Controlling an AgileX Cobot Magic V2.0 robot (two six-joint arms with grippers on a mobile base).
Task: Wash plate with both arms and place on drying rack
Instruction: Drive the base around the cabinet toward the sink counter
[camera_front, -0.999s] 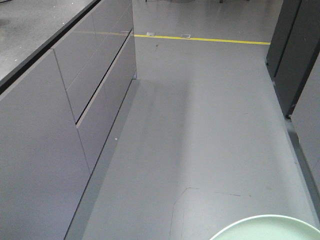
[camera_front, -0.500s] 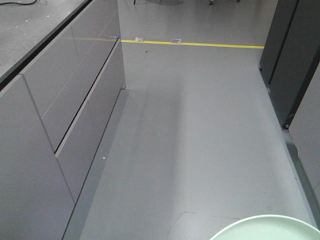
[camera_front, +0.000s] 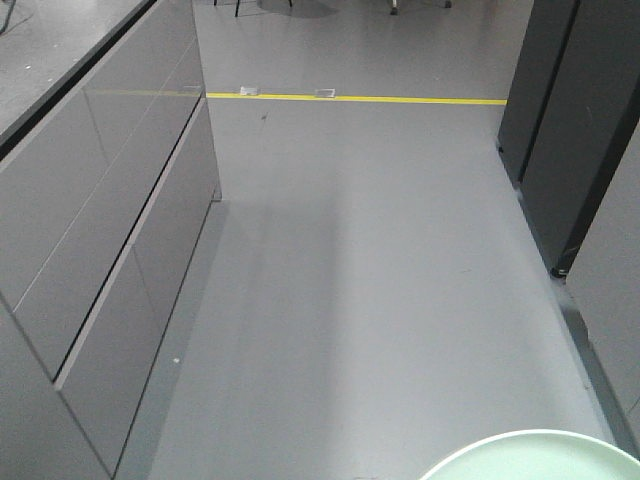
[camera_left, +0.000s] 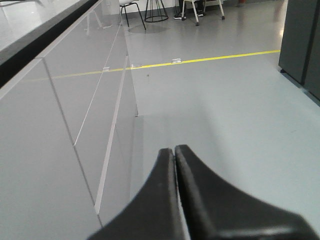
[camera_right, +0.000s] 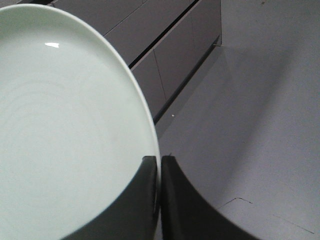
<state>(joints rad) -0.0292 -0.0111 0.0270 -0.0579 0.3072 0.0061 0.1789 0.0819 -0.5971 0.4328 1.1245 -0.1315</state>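
The pale mint-green plate (camera_right: 65, 125) fills the left of the right wrist view, held on edge above the floor. My right gripper (camera_right: 159, 159) is shut on the plate's rim, one black finger on each face. The plate's top edge (camera_front: 530, 457) shows at the bottom right of the front view. My left gripper (camera_left: 174, 149) is shut and empty, held in the air beside the cabinet fronts. The drying rack is out of view.
Grey cabinet drawers (camera_front: 110, 250) under a dark counter (camera_front: 50, 50) run along the left. Dark tall cabinets (camera_front: 575, 130) stand on the right. Grey floor (camera_front: 370, 280) lies between them, with a yellow line (camera_front: 400, 100) across it. Chair legs (camera_left: 150, 10) stand beyond the line.
The front view has advanced along the aisle: the cabinets slid left and down and the yellow line came lower. The plate edge holds its place in view.
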